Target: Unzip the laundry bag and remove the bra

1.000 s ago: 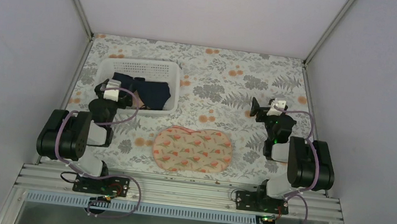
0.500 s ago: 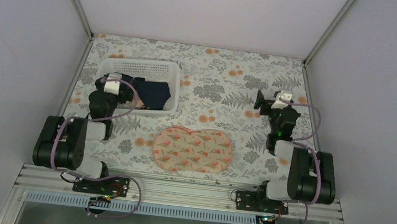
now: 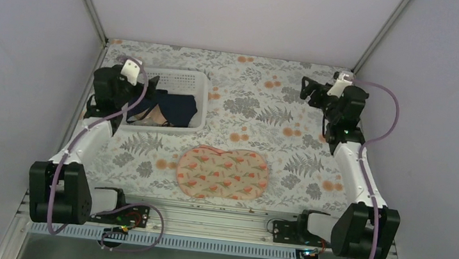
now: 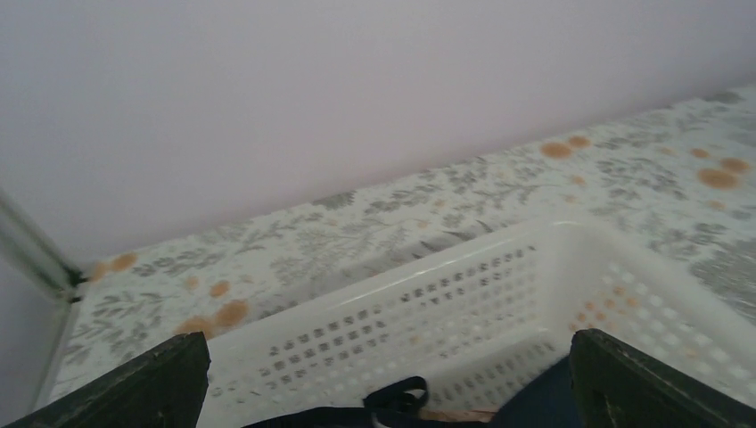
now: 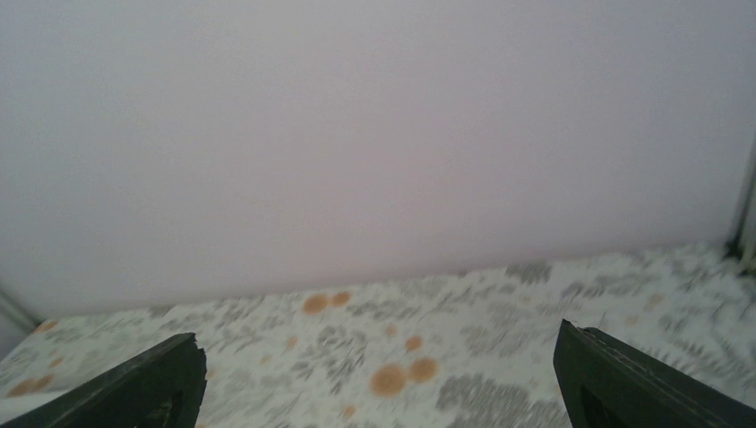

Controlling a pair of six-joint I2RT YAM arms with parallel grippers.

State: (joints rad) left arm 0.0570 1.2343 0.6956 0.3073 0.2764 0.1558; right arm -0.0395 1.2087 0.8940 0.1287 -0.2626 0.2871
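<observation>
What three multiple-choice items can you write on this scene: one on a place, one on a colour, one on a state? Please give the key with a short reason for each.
1. Where does the laundry bag lie?
A. against the far wall
B. flat on the table, near its near edge
C. lifted in the air

2. What colour is the cloth in the white slotted basket?
A. navy-blue
B. yellow
C. white

3. How do the left gripper and the right gripper stand?
A. both shut on the bag
B. left open, right shut
C. both open, gripping nothing

Key:
1 B: the top view shows it flat near the arm bases, apart from both arms.
2 A: dark blue fabric lies inside the basket.
3 C: each wrist view shows its fingers wide apart.
</observation>
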